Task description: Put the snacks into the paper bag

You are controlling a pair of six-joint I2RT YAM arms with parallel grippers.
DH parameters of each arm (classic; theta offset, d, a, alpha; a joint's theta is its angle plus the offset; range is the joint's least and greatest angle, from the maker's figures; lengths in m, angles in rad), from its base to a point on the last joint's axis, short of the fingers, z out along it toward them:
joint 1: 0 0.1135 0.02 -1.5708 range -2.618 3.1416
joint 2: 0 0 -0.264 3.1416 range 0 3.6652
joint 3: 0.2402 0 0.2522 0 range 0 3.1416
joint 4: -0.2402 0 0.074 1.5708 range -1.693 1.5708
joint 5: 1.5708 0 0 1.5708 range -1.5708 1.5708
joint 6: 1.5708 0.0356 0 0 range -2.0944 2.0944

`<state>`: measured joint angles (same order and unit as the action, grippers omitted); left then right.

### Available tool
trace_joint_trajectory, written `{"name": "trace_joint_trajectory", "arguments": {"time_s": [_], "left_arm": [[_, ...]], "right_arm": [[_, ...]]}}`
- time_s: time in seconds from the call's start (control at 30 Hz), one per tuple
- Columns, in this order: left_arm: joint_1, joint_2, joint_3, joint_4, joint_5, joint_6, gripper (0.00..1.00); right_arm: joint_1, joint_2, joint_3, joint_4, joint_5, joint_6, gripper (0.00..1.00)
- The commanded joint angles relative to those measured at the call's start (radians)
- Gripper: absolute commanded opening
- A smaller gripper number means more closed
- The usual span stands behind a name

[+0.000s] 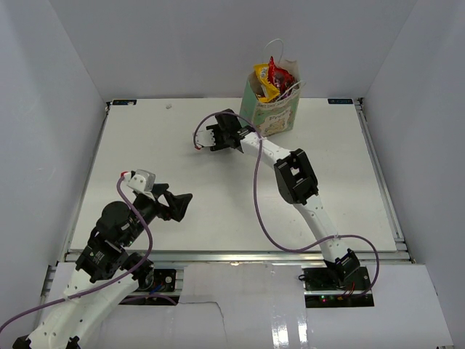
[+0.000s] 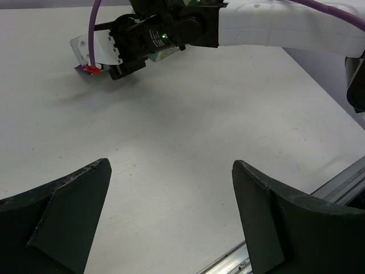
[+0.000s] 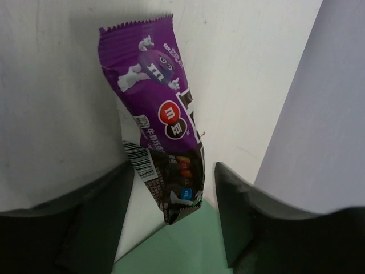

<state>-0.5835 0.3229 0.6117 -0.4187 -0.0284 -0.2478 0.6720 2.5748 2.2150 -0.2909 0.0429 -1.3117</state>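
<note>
Right wrist view: the right hand (image 3: 173,171) is about half open, one finger on each side of the near end of the purple wrapper (image 3: 153,97). A thin gap shows on one side, so I think it does not squeeze the wrapper yet. The left hand (image 2: 171,164) is wide open and holds nothing. The paper bag (image 1: 275,116) stands at the back of the counter (image 1: 145,145), just beside the right hand. A yellow packet (image 1: 263,81) and a red packet (image 1: 280,74) poke out of its top.

The wrapper is thin and smooth. Held by one end only, it could slip out or flop over. The bag looks full and light, so a bump from the arm (image 1: 294,178) could tip it, or the wrapper could slide off the pile.

The counter is flat and white, with metal rails (image 1: 389,211) along its edges. Plain pale walls (image 1: 51,73) stand on three sides.
</note>
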Motion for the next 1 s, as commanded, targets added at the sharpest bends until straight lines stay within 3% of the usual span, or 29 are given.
{"name": "trace_joint_trajectory", "arguments": {"time_s": [0.0, 0.1, 0.3, 0.47, 0.6, 0.83, 0.97], "left_arm": [[0.005, 0.013, -0.006, 0.004, 0.002, 0.007, 0.98], [0.005, 0.013, -0.007, 0.004, 0.001, 0.008, 0.98], [0.007, 0.005, -0.006, 0.004, -0.001, 0.007, 0.98], [0.007, -0.001, -0.007, 0.004, 0.002, 0.008, 0.98], [0.007, -0.010, -0.006, 0.003, 0.005, 0.008, 0.98], [0.007, -0.025, -0.007, 0.003, 0.008, 0.005, 0.98], [0.007, -0.024, -0.006, 0.004, 0.016, 0.007, 0.98]], "right_arm": [[-0.029, 0.022, 0.023, -0.026, -0.034, 0.022, 0.53], [-0.041, -0.011, -0.018, -0.077, -0.133, 0.037, 0.35], [-0.049, -0.204, -0.268, -0.074, -0.310, 0.112, 0.20], [-0.048, -0.451, -0.432, -0.076, -0.517, 0.241, 0.15], [-0.055, -0.613, -0.463, -0.080, -0.624, 0.360, 0.15], [-0.152, -0.769, -0.364, -0.086, -0.718, 0.541, 0.15], [-0.257, -0.782, -0.262, -0.071, -0.641, 0.611, 0.16]]}}
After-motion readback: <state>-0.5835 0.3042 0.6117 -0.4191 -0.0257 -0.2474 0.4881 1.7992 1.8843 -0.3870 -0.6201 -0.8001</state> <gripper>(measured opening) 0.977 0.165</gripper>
